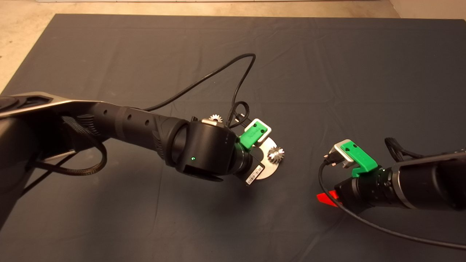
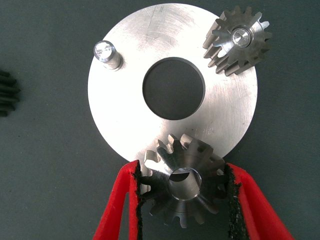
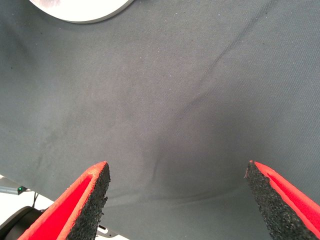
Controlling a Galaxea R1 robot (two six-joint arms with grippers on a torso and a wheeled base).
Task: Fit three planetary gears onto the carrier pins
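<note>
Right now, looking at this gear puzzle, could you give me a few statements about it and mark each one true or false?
1. One gear already sits on a pin of the silver disc. True.
2. The left claw is empty. False: its red fingers are shut on a second gear, held at the disc's edge.
3. One pin is bare, with no gear on it. True.
4. The right claw is gripping the disc. False: it is open over the dark mat, off to the side, holding nothing.
5. A third gear lies on the mat, off the disc. True.
</note>
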